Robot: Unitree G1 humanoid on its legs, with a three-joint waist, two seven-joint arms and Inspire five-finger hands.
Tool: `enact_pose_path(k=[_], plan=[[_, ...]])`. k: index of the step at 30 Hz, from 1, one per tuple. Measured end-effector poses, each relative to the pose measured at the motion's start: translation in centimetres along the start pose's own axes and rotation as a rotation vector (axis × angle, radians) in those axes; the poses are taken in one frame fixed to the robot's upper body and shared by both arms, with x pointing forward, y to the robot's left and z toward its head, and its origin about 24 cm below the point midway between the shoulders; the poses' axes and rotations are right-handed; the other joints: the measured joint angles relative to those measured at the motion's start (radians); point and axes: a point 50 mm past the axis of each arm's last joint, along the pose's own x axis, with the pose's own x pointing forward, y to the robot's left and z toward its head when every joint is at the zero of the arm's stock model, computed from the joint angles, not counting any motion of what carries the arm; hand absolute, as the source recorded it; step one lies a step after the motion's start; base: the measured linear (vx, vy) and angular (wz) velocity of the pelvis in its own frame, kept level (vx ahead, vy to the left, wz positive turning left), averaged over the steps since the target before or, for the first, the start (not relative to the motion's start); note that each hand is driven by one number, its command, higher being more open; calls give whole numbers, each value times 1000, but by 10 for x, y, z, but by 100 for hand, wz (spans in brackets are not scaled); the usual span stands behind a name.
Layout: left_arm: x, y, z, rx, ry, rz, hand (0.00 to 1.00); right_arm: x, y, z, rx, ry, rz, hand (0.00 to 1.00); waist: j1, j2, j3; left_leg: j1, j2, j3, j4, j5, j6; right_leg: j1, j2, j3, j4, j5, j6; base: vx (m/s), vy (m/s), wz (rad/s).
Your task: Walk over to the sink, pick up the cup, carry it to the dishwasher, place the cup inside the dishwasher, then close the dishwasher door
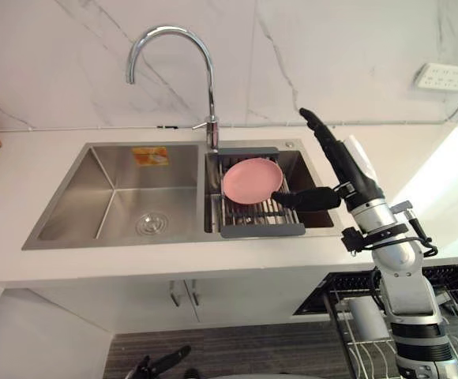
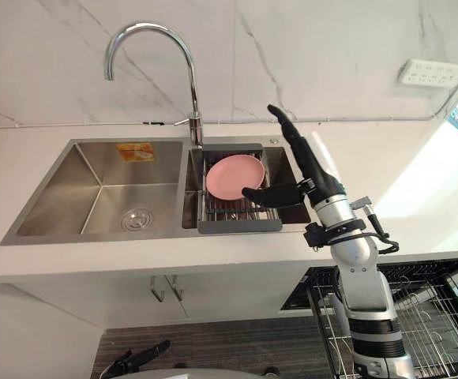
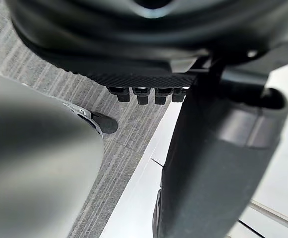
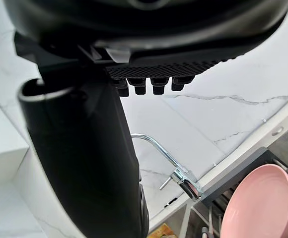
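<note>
Pink plate [image 1: 252, 179] is lying slightly tilted in the rack [image 1: 262, 230] that is spanning the right basin of the sink [image 1: 79, 201]. It is the one dish there, shallow rather than cup-shaped, so it is probably standing in for the task's thing, and nothing is holding it yet.

The right hand [image 1: 343, 167] is hovering above the right end of the rack with its fingers stretched out straight toward the wall. Its thumb [image 1: 304, 197] is jutting sideways, close to the plate's rim; whether it is touching cannot be told. The left hand [image 1: 163, 362] is hanging low by the floor, fingers relaxed and empty.

The main risk is a poor grip. A flat, smooth rim is offering little to curl around, so a pinch at the edge may be slipping as the plate is lifting, dropping it back onto the rack bars or into the basin. A thumb arriving first could also be nudging the plate along the bars, away from the fingers. The faucet [image 1: 211, 87] is standing well clear to the left, so it is posing little threat. The open dishwasher [image 2: 430, 312] is sitting right beside the arm below the tabletop [image 1: 24, 170], and a wide swing down could be clipping its wire basket.
</note>
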Motion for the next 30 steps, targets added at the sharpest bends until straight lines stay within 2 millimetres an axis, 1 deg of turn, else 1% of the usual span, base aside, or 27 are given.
enact_pose_path(k=[2, 4, 6, 8, 10, 14, 18, 20, 22, 23, 26, 28, 30], plan=[[0, 3, 0, 2, 4, 11, 100, 0, 2, -1, -101, 15, 19, 100, 10, -1, 0, 0, 6, -3, 0, 2, -1, 1, 4, -2, 0, -4, 0, -18, -15, 2], [0, 6, -1, 11, 10, 20, 100, 3, 4, -4, -233, 33, 42, 100, 13, -3, -1, 0, 11, -12, 0, 5, -5, 6, 9, -11, 0, -7, -3, -24, -38, 10], [0, 10, -5, 29, 28, 34, 100, 6, 5, -7, -330, 49, 65, 100, 14, -7, -2, -2, 16, -23, 0, 8, -10, 10, 14, -22, 0, -12, -4, -11, -37, 13], [0, 14, -8, 33, 49, 46, 100, 10, 7, -9, -376, 57, 80, 100, 16, -11, -3, -3, 19, -26, 0, 10, -13, 11, 17, -26, -1, -14, -6, 3, -33, 7], [0, 19, -10, 37, 63, 57, 100, 14, 10, -13, -450, 67, 104, 100, 19, -22, -5, -9, 24, -35, -1, 13, -19, 11, 23, -34, -1, -17, -8, 11, -31, 9], [0, 20, -7, 51, 62, 59, 100, 19, 20, -22, -508, 90, 163, 100, 22, -37, -12, -17, 27, -55, -1, 15, -21, 15, 27, -53, -1, -16, -17, 16, -25, 15], [2, 17, -2, 65, 64, 50, 100, 23, 33, -30, -537, 108, 217, 100, 35, -37, -12, -21, 24, -69, 0, 19, -19, 18, 29, -55, -2, -16, -17, 17, -14, 12], [3, 15, 1, 78, 66, 46, 100, 25, 46, -43, -570, 143, 282, 100, 36, -38, -12, -23, 16, -82, 0, 21, -18, 25, 28, -68, -6, -17, -16, -5, 2, 16], [4, 14, 2, 78, 62, 43, 100, 22, 53, -52, -594, 177, 322, 100, 35, -38, -11, -31, 10, -94, 0, 22, -16, 25, 25, -80, -6, -18, -14, -10, -3, 18], [4, 14, 3, 78, 60, 42, 100, 21, 54, -55, -594, 189, 324, 100, 36, -37, -11, -34, 7, -99, 0, 22, -16, 25, 23, -84, -6, -19, -13, -6, 9, 18], [4, 14, 3, 80, 61, 42, 100, 27, 54, -62, -645, 214, 316, 100, 36, -38, -9, -34, 0, -103, 0, 22, -15, 28, 17, -88, -7, -19, -9, 1, 7, 7], [5, 12, 5, 90, 57, 38, 100, 25, 56, -68, -666, 238, 322, 100, 40, -37, -6, -34, -2, -108, 0, 22, -14, 32, 15, -93, -7, -20, -8, 4, -5, 7], [5, 11, 6, 94, 55, 35, 100, 27, 56, -69, -685, 244, 308, 100, 40, -36, 1, -33, -4, -110, 0, 21, -14, 35, 13, -95, -7, -22, -6, 2, -3, 3]])
